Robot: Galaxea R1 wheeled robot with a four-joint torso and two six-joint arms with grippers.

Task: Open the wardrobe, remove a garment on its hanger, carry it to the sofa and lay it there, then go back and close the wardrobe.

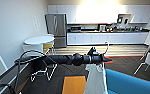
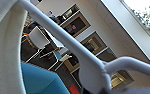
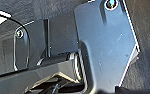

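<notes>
White garment [image 1: 96,79] hangs limp and vertical, long axis straight down, from the end of the left arm, which crosses the head view roughly level from the left. Left gripper [image 1: 101,59] sits right above the shirt's neck, closed on the hanger, garment directly below it and touching the wrist area. In the left wrist view the white hanger [image 2: 91,67] fills the foreground, its arm running diagonally up and away, shirt fabric [image 2: 3,47] draped over one shoulder. Right gripper: can't tell its state, the right wrist view gives dark robot plates over dark carpet. Blue sofa [image 1: 131,82] is just right of the shirt, its near edge almost touching the fabric; seat also seen under the hanger [image 2: 41,80]. Orange floor patch [image 1: 74,85] just left of the garment. Dark carpet ahead is open between sofa and the white round table [image 1: 39,40] with chairs [image 1: 44,67] at left near the wall. Farther right, a white chair [image 1: 148,61]. Far back, fridge [image 1: 56,30] and white kitchen counter [image 1: 106,37] along the wall.
</notes>
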